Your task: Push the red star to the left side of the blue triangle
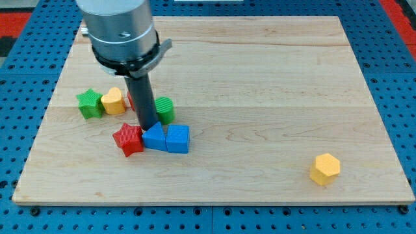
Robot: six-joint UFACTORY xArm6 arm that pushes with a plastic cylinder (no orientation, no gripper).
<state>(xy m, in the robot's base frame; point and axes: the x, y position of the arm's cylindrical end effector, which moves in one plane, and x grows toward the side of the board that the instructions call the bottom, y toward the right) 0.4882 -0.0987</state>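
The red star (128, 138) lies on the wooden board (260, 97) at the lower left, touching the left side of the blue triangle (154, 138). A blue cube (178, 138) sits against the triangle's right side. My tip (147, 125) is just above the seam between the red star and the blue triangle, at their upper edge. The dark rod rises from there to the grey arm body (122, 32) at the view's top left.
A green star (90, 103) and a yellow block (114, 101) sit at the left. A red block (130, 99) is mostly hidden behind the rod. A green block (165, 109) is right of the rod. A yellow hexagon (324, 168) lies at the lower right.
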